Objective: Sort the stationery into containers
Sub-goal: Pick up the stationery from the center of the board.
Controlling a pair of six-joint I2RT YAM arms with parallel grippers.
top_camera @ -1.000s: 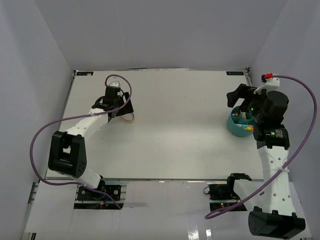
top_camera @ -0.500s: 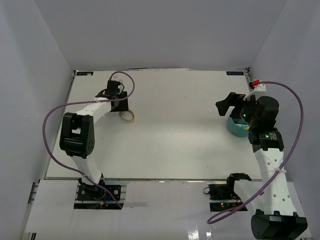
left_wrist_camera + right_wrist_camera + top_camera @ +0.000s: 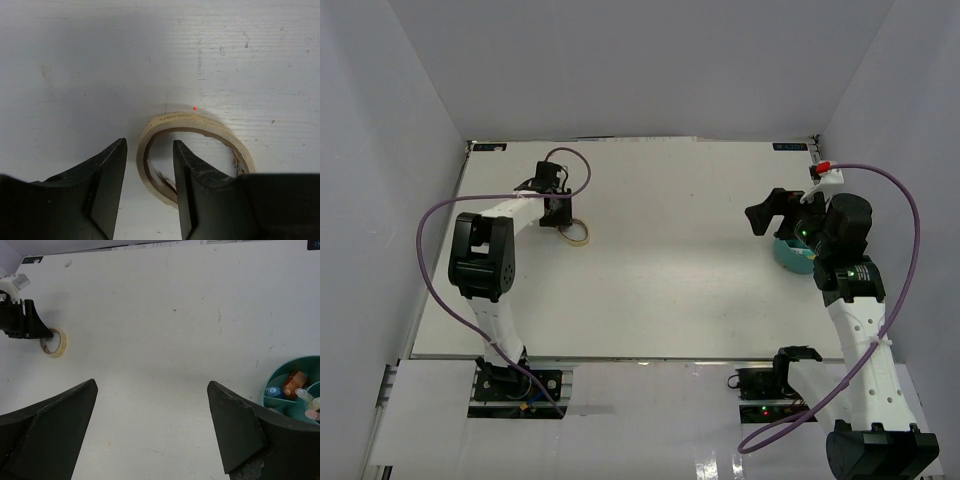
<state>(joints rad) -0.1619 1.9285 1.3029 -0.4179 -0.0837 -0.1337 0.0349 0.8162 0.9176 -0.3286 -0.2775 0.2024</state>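
left wrist view: we saw the left gripper (image 3: 149,144) astride one side of the tape roll, which lay flat on the table (image 3: 75,60), one finger inside, one outside, jaws half-narrowed, not yet pinching. the right gripper (image 3: 151,385) gaped wide by the cup (image 3: 274,379), well apart.

White scuffed flat table (image 3: 670,290). Lying flat on it, far-left area: beige band-like ring (image 3: 577,233). Standing near its right edge, well apart: round teal plastic divided organiser cup (image 3: 787,256).
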